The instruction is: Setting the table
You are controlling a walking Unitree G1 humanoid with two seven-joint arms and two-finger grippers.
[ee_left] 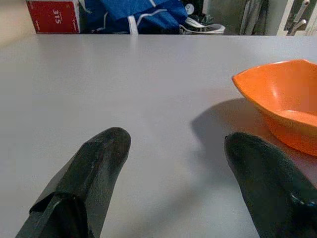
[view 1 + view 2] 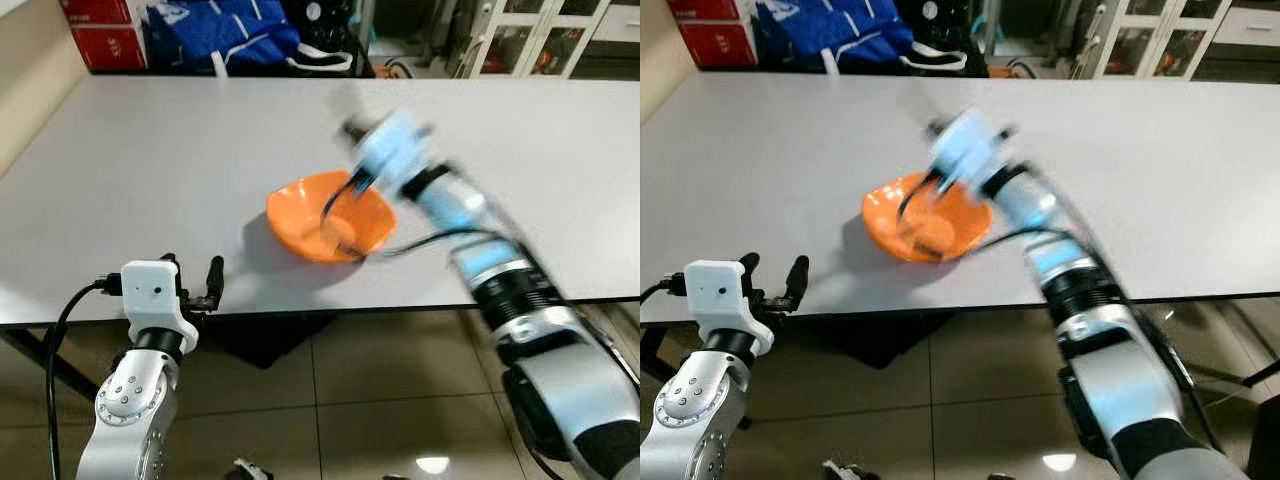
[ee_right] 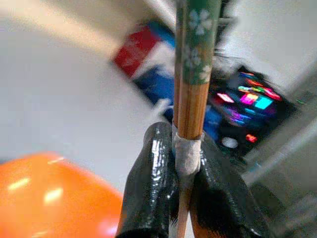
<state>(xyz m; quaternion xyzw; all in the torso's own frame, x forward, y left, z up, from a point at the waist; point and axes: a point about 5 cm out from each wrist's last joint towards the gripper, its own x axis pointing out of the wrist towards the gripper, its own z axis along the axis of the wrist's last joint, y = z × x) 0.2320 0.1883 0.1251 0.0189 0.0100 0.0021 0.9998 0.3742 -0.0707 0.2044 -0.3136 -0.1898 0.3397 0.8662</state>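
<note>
Spanning the room, a grey table (image 2: 150, 170) carried an orange bowl (image 2: 330, 215). Above the bowl, the right gripper (image 3: 184, 173) clamped chopsticks (image 3: 193, 74); left gripper (image 1: 173, 188) released, near the bowl. Red boxes (image 2: 100, 35) stood beyond the table.

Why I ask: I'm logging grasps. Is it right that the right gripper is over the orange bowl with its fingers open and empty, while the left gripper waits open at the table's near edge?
Not quite. The right gripper is shut on chopsticks, as the right wrist view shows. It is over the orange bowl, and the left gripper waits open at the near edge of the table.
</note>
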